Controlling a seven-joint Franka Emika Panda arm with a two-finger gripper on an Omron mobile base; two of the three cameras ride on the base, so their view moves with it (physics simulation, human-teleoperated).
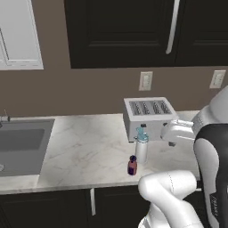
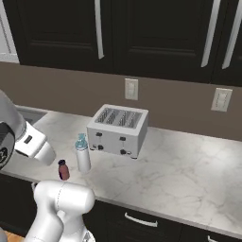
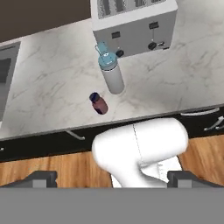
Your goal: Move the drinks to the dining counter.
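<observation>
2 bottles stand upright, capped, near the toaster (image 1: 149,117): slim white bottle (image 3: 112,73), tiny purple-red bottle (image 3: 99,103) just beside. Contents unseen. Gripper (image 3: 111,178) fingers spread apart, empty.

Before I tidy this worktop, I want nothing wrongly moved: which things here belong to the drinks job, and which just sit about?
Belong to the job:
- slim white-grey bottle with light-blue spout lid
- tiny purple-red bottle with dark cap

Just sitting about:
- white four-slot toaster
- grey sink
- white wall sockets
</observation>
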